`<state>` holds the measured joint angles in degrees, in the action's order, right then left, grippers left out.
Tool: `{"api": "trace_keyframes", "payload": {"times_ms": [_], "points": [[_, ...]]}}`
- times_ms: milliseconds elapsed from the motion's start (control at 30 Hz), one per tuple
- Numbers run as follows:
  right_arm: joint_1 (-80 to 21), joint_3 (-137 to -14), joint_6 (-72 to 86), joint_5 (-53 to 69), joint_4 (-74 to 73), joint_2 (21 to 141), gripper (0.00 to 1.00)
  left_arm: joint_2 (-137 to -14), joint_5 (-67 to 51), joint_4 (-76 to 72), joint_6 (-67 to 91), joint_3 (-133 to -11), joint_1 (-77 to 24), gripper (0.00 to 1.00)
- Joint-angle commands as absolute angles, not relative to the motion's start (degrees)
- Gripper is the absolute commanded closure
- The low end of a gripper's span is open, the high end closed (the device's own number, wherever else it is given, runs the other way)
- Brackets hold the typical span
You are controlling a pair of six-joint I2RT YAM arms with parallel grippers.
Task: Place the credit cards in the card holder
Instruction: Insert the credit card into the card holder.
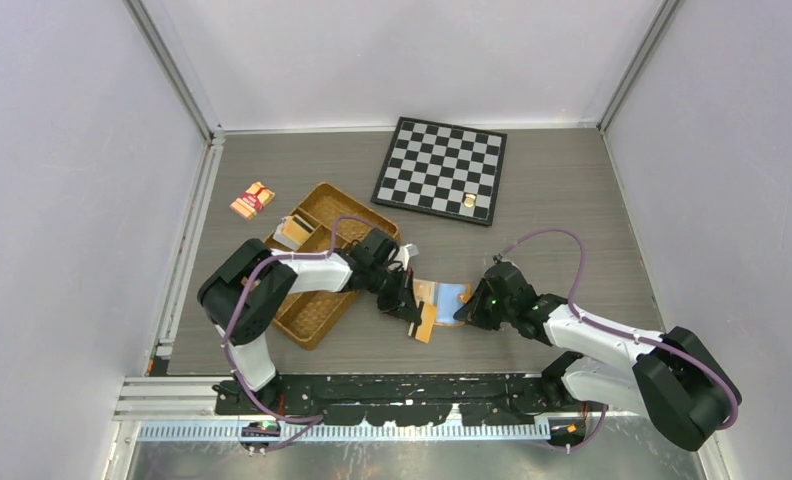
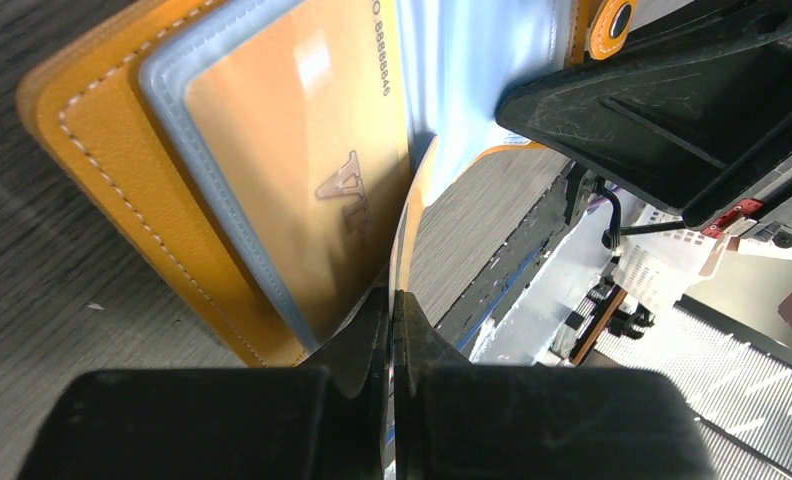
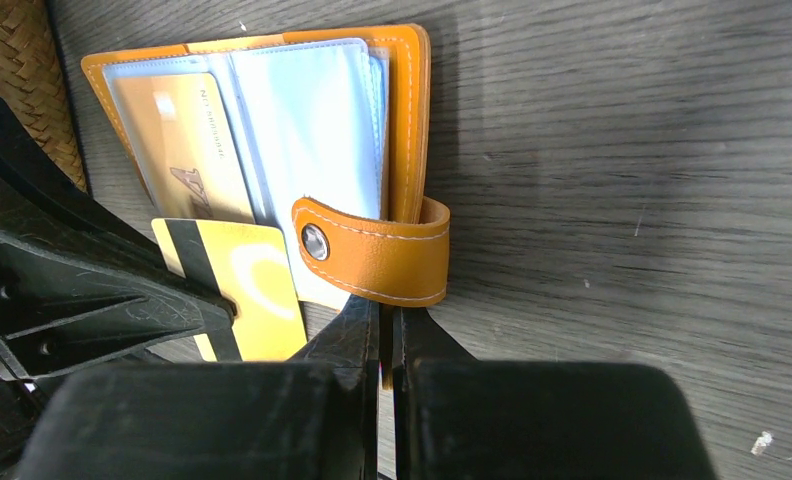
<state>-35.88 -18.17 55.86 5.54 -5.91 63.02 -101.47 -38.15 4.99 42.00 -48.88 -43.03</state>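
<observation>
The orange card holder (image 1: 450,296) lies open on the table between my grippers, its clear sleeves up (image 3: 317,120). A gold card (image 3: 184,150) sits in a left sleeve and also shows in the left wrist view (image 2: 302,170). My left gripper (image 2: 394,300) is shut on a yellow dark-striped credit card (image 3: 252,290), seen edge-on in its own view (image 2: 408,235), with its far edge at the holder's near side. My right gripper (image 3: 385,315) is shut on the holder's cover edge, just by the snap strap (image 3: 382,255). The light blue card is not clearly in view.
A brown woven tray (image 1: 317,335) lies under my left arm. A chessboard (image 1: 442,170) with a small gold piece (image 1: 469,200) lies at the back. A red-and-tan packet (image 1: 253,200) lies at the far left.
</observation>
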Motion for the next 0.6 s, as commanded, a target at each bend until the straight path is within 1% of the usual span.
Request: {"api": "trace_keyframes", "payload": {"times_ms": [0,333,567], "points": [[-35.68,-17.01,54.67,2.49,-10.31,65.05,1.00,-103.36,-36.81,5.85,41.53,-48.11,-43.42,1.00],[-35.69,-17.09,54.62,2.44,-10.63,65.00,1.00,-105.24,-35.51,2.22,43.95,-48.25,-43.42,1.00],[-35.69,-17.00,54.67,2.11,-11.21,64.31,0.99,-104.83,-31.65,1.71,45.17,-47.40,-43.42,1.00]]}}
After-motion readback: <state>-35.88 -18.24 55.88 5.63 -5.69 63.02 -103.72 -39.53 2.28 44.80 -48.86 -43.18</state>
